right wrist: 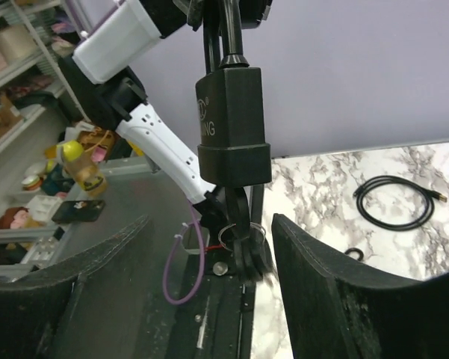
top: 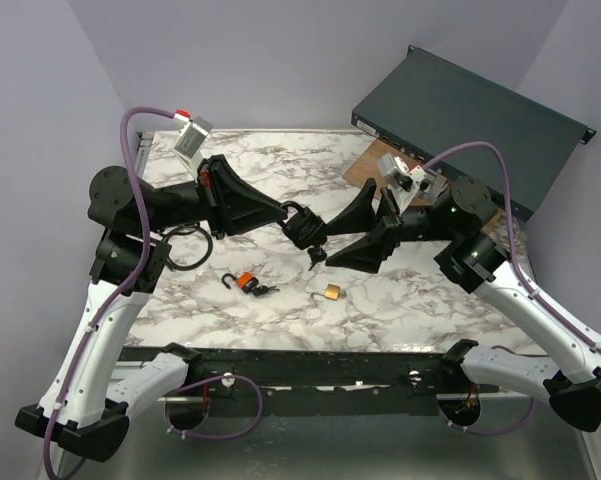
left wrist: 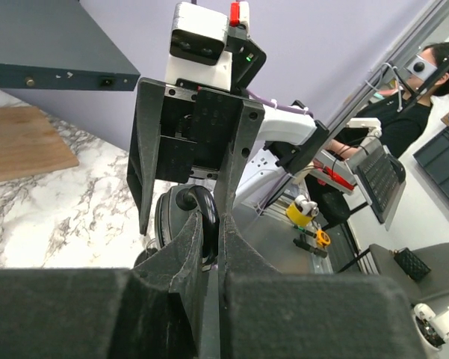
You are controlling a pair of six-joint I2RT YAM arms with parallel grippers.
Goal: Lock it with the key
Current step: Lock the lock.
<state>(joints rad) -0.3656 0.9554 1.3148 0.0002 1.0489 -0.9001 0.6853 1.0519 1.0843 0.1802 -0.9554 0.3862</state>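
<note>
**Black padlock hung up, key waiting for my right gripper**

Nearest me on the marble table (top: 410, 320) lie an orange padlock (top: 244, 283), its shackle swung open, and a small brass padlock (top: 333, 292). I take both for spares. Above them my left gripper (left wrist: 211, 224) is pinched tight on the shackle of the black padlock (right wrist: 233, 123). It hangs the padlock in mid-air, so the key (right wrist: 237, 208) in its base points down within reach. My right gripper (right wrist: 209, 220) stands wide around that key, touching nothing. Farther back lies one coiled cable (top: 188, 245). That makes three padlocks and at least two keys I'm sure of.
</note>
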